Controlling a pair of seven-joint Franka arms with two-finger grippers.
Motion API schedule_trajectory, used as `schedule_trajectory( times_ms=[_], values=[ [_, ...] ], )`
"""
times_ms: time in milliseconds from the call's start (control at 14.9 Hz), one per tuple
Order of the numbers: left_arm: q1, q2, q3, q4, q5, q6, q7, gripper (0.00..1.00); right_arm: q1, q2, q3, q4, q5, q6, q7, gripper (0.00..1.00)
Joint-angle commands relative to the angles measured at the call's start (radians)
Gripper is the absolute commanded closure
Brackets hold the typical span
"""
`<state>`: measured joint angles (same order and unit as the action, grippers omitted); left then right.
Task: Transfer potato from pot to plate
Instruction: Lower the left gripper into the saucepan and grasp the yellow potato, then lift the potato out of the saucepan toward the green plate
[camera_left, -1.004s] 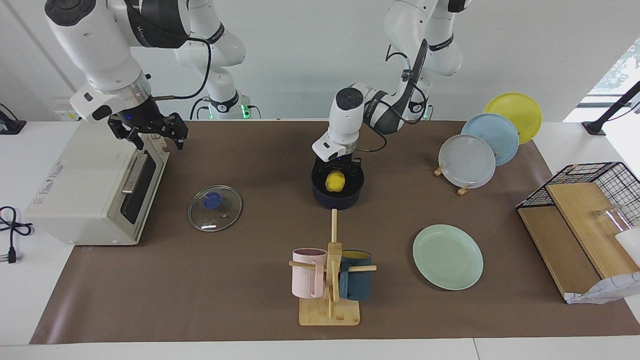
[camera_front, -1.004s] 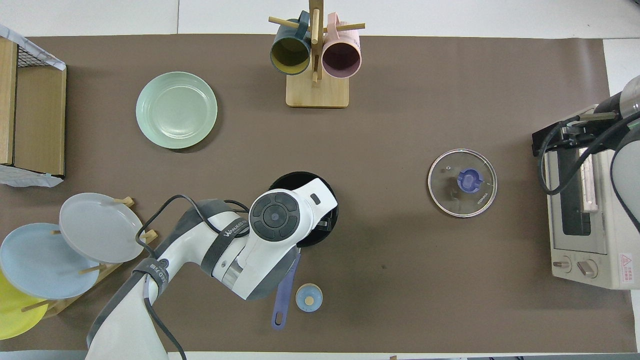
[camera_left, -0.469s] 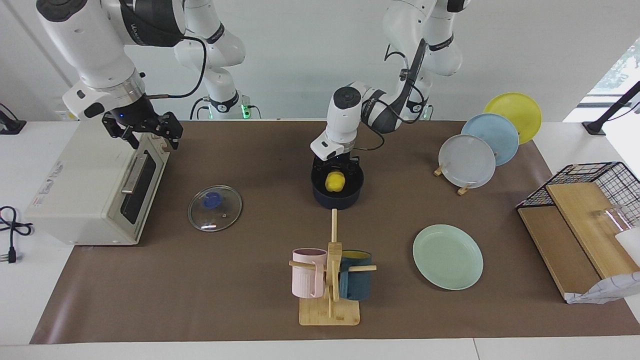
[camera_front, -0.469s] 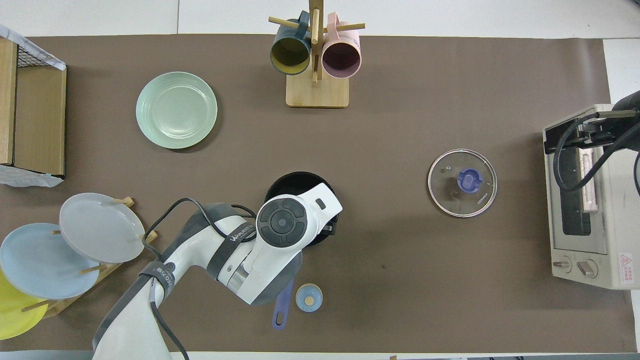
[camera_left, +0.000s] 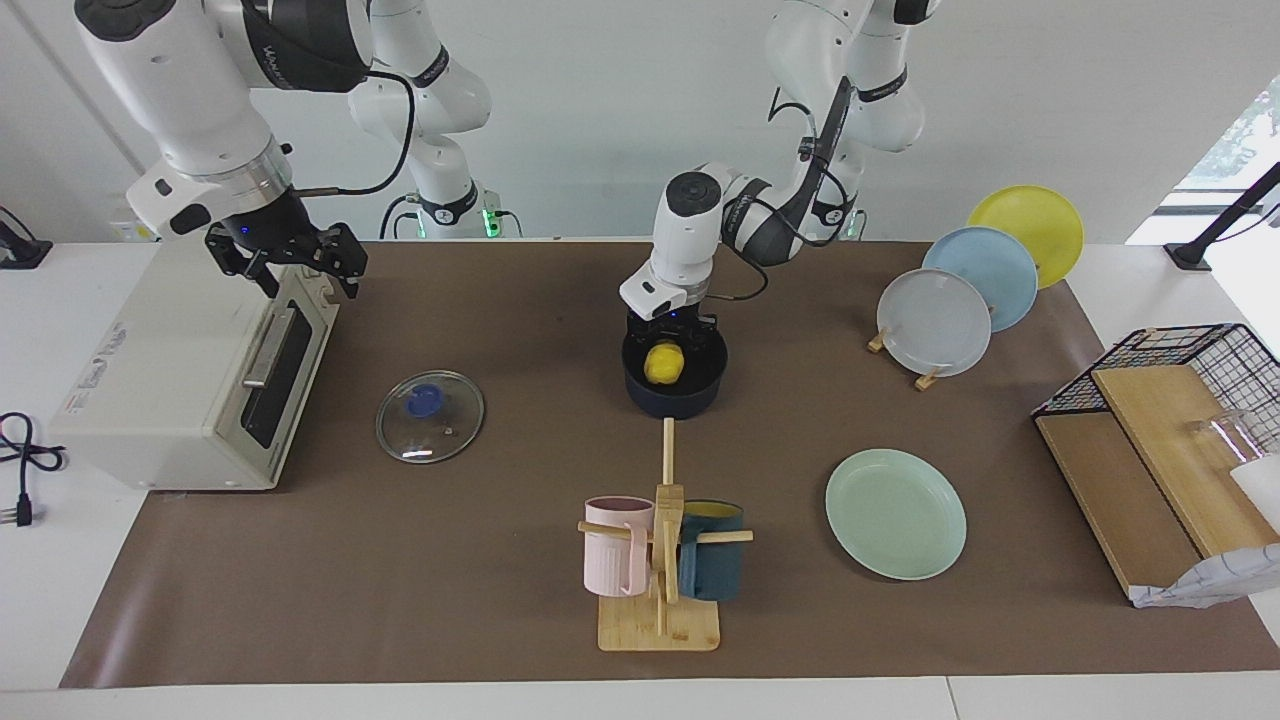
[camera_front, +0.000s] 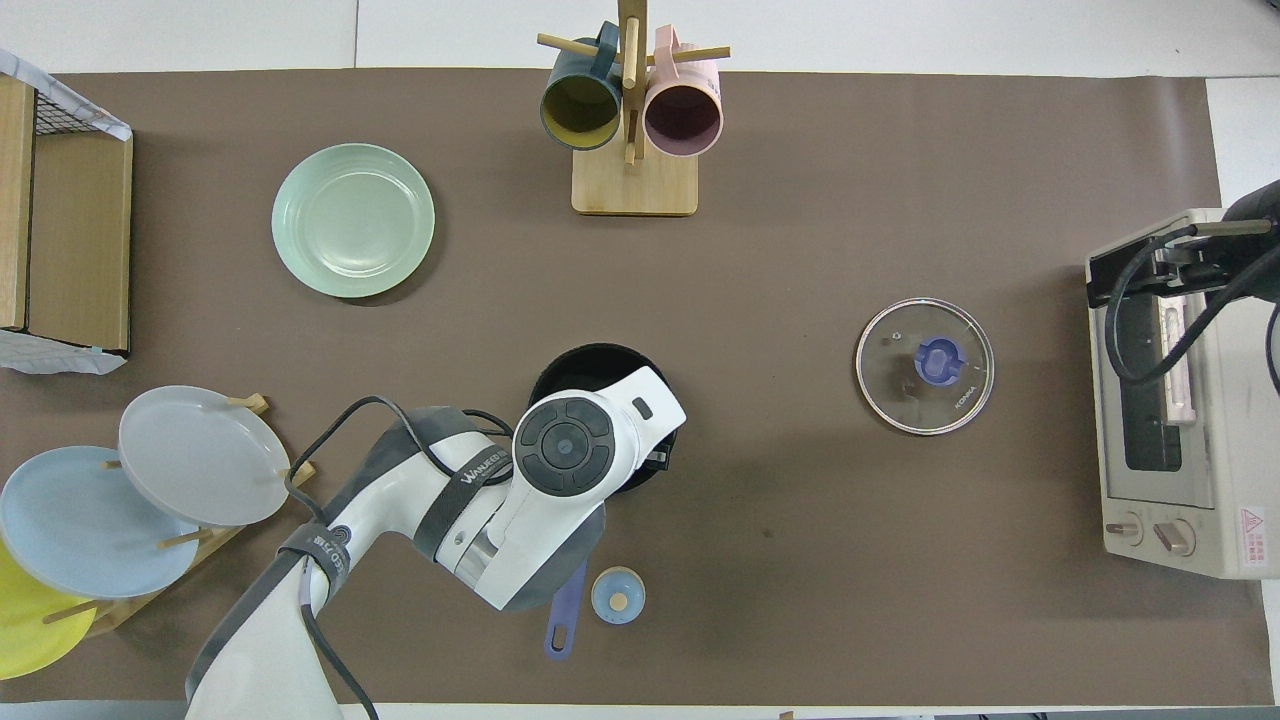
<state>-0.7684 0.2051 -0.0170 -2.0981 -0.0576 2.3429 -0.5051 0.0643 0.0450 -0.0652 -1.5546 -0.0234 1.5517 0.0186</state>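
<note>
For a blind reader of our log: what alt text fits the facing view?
The left gripper reaches into a dark navy-blue saucepan around a bright yellow toy potato. A pale mint-green round plate lies bare, farther from the robots. The right gripper waits over a white toaster oven.

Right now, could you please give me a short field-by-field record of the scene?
potato: in the pot
pot: mid-table, lid off
plate: empty, farther from the robots than the pot, toward the left arm's end
left gripper: down in the pot at the potato
right gripper: over the toaster oven, waiting, jaws open
glass lid: flat on the mat, beside the oven
</note>
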Motion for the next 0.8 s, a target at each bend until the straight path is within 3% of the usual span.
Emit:
schedule_trajectory(
  times_ms=[0,335,737],
  values=[
    [-0.015,0.010,0.012,-0.027,-0.004,0.027,-0.012,0.51,0.000,-0.007,-0.001,-0.001,0.008,0.010,0.012,0.00],
    [0.003,0.002,0.014,-0.023,-0.004,0.009,-0.013,1.00,0.000,-0.007,-0.001,-0.001,0.008,0.008,0.012,0.00],
    [0.056,-0.036,0.012,-0.005,-0.005,-0.048,-0.012,1.00,0.000,-0.007,-0.001,-0.001,0.008,0.010,0.012,0.00]
  ],
)
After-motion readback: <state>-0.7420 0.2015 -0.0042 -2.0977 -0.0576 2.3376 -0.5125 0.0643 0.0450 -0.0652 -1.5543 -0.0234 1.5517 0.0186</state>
